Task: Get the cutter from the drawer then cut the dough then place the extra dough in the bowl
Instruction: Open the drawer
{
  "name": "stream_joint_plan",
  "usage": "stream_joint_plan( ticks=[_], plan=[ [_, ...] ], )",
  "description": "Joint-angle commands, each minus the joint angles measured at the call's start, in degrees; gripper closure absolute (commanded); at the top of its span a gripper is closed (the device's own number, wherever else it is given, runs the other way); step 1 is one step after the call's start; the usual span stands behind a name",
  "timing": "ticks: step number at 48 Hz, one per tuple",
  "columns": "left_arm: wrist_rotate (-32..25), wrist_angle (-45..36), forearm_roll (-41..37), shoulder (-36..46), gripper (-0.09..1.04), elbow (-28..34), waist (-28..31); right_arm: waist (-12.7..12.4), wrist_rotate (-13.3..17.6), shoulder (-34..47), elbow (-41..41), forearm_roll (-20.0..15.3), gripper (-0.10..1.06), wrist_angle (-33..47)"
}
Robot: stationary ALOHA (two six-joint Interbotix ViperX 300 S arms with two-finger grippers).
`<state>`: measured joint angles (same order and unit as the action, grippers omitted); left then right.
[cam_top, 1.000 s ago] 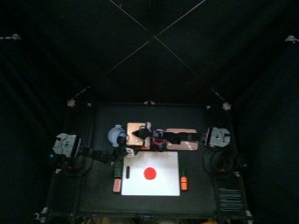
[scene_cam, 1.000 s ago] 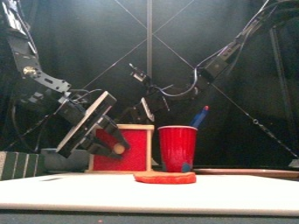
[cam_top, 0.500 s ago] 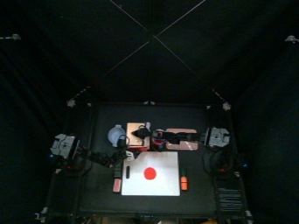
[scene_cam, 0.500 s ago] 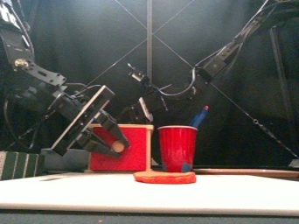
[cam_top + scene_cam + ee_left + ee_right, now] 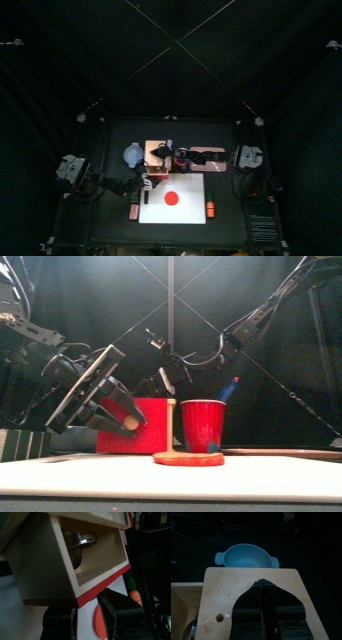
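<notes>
One camera looks down from high above the whole worktop [image 5: 107, 222]. One sits low at the near edge, looking across. Both wrist cameras sit close to the wooden box [image 5: 231, 587], which every view shows.

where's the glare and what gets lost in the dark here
Left wrist view: the cutter glints inside the shaded drawer. Right wrist view: the right gripper is a dark silhouette over the lit wooden box. Front view: glare from overhead. Top view: only the white board stands out.
</notes>
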<state>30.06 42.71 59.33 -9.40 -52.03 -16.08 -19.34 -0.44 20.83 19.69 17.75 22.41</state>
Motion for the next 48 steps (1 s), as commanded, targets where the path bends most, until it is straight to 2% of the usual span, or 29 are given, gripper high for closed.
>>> stream_joint_plan(
  ticks=[1, 48],
  plan=[
    [-0.4, -1.0, -0.2, 1.3, 0.32, 0.5, -1.0, -0.5, 0.1, -0.7, -0.2, 0.0, 1.04, -1.1],
    [-0.6, -2.4, -0.4, 1.4, 0.30, 0.4, -2.6, -0.8, 0.1, -0.7, -0.3, 0.0, 1.04, -1.1]
  ],
)
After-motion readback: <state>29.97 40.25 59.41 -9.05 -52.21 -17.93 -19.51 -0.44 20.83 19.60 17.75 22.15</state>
